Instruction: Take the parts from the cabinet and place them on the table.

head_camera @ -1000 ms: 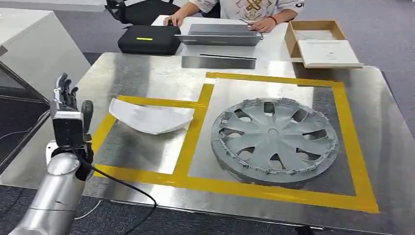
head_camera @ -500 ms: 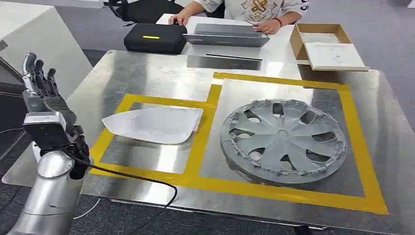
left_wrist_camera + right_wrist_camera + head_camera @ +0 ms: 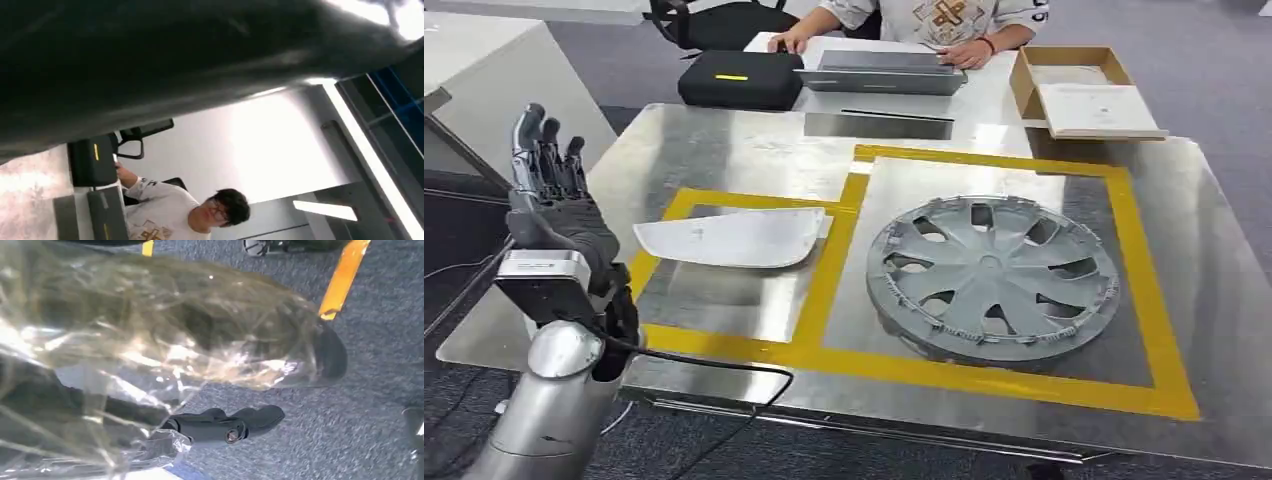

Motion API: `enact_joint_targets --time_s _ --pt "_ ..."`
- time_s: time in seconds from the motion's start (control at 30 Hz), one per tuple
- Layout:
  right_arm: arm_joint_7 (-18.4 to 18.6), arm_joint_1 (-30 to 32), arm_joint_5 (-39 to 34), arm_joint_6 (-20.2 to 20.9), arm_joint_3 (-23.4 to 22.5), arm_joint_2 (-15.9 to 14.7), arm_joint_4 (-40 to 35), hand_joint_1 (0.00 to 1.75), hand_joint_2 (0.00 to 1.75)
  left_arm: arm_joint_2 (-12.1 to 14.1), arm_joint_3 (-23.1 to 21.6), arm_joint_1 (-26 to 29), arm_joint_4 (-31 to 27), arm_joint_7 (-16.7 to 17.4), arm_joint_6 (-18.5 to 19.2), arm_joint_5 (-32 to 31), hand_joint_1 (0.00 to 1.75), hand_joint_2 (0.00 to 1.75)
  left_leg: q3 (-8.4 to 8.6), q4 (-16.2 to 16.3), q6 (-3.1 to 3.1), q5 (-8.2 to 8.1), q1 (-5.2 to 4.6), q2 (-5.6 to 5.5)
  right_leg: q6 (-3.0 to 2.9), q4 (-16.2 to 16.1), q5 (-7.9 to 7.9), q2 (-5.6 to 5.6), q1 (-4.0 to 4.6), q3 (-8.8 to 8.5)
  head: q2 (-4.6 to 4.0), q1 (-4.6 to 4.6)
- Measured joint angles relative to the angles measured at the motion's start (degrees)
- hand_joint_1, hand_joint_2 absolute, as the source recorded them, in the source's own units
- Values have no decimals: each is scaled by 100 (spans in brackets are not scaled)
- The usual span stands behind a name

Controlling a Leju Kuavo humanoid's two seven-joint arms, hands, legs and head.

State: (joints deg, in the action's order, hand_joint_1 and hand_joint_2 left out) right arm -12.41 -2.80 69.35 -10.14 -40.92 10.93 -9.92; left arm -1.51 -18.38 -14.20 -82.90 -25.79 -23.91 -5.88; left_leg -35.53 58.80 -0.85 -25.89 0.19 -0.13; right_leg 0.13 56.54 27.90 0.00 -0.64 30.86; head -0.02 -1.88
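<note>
Left hand (image 3: pixel 552 205) is up at the near-left corner of the steel counter (image 3: pixel 724 140), fingers (image 3: pixel 529 135) stretched upward and spread apart, nothing in its grasp. A black cable (image 3: pixel 714 368) loops from the wrist along the counter's front edge.

On the counter, yellow tape (image 3: pixel 834 260) marks out two boxes side by side. The smaller box on the left holds the white curved panel (image 3: pixel 734 237), lying flat, its right end just reaching the tape strip between the boxes. The larger box on the right holds the grey wheel cover (image 3: pixel 992 278), back side up, sitting well inside its border and apart from the panel.

Over to the right hand (image 3: pixel 225 427): the right wrist view catches dark fingers over grey carpet, with crinkled clear plastic film (image 3: pixel 150 340) draped across most of the lens. The fingers look extended, but with the film in the way I cannot tell whether the hand holds anything.

Beyond the counter's far edge, a person (image 3: pixel 924 20) sits at a white desk with both hands at a grey laptop (image 3: pixel 874 72). A black case (image 3: pixel 739 78) with a yellow stripe lies just left of the laptop, and an open cardboard box (image 3: pixel 1079 85) with a white sheet across it sits to the right. The left wrist view shows the same person (image 3: pixel 190 210) beneath a dark blurred mass.
</note>
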Motion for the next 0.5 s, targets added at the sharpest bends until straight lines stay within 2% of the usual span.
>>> enact_joint_targets --time_s 0.03,0.1,0.13,0.17,0.2,0.23,0.3,0.33,0.43,0.47,0.5 --pt "-2 -7 0 0 0 2 0 0 0 2 -7 -4 0 0 0 0 0 0 -70 196 -21 -191 3 -1 -31 0 -20 -1 0 29 0 -13" --pt "-2 -8 2 0 0 13 0 0 0 7 -22 9 0 4 0 2 0 0 -386 1086 -73 -737 20 -1 -53 3 -80 -9 3 121 0 -11" --pt "-2 -5 2 0 0 13 0 0 0 11 -24 19 0 4 0 7 0 0 -507 1471 -87 -917 20 -1 -52 6 -116 -12 4 175 0 -13" --pt "0 -3 2 0 0 13 0 0 0 13 -26 32 0 7 0 7 0 0 -516 1629 -92 -965 23 -1 -47 8 -157 -14 4 230 0 -13" --pt "-2 -4 2 0 0 13 0 0 0 13 -29 36 0 7 0 7 0 0 -381 1510 -87 -871 26 -1 -34 10 -194 -14 4 278 0 -13" --pt "-2 -5 2 0 0 13 0 0 0 13 -29 35 0 7 0 7 0 0 -124 1150 -71 -691 26 -1 -20 13 -224 -12 4 316 2 -13" --pt "0 -4 2 0 0 17 0 0 0 15 -31 23 -20 7 0 7 0 0 539 133 -13 -334 23 -1 21 25 -272 -6 4 352 0 -15" --pt "-2 -5 0 0 0 22 0 0 0 15 -35 8 -35 7 0 7 0 0 701 -190 19 -376 -2 -3 57 47 -296 -4 41 378 2 -15" --pt "-2 -7 -4 0 0 28 0 0 0 18 -64 32 -46 7 0 33 0 0 631 -199 112 -329 -31 -7 170 45 -402 -18 18 445 2 -6" --pt "-2 2 -7 0 0 31 0 0 0 15 -87 42 -55 -4 -13 27 0 0 596 -230 175 -274 -23 -4 218 34 -442 -15 27 459 2 -4" --pt "-2 3 -18 0 0 31 0 0 0 2 -129 34 -72 -26 -31 11 0 0 576 -262 225 -204 14 14 235 84 -359 -2 4 525 0 -15"
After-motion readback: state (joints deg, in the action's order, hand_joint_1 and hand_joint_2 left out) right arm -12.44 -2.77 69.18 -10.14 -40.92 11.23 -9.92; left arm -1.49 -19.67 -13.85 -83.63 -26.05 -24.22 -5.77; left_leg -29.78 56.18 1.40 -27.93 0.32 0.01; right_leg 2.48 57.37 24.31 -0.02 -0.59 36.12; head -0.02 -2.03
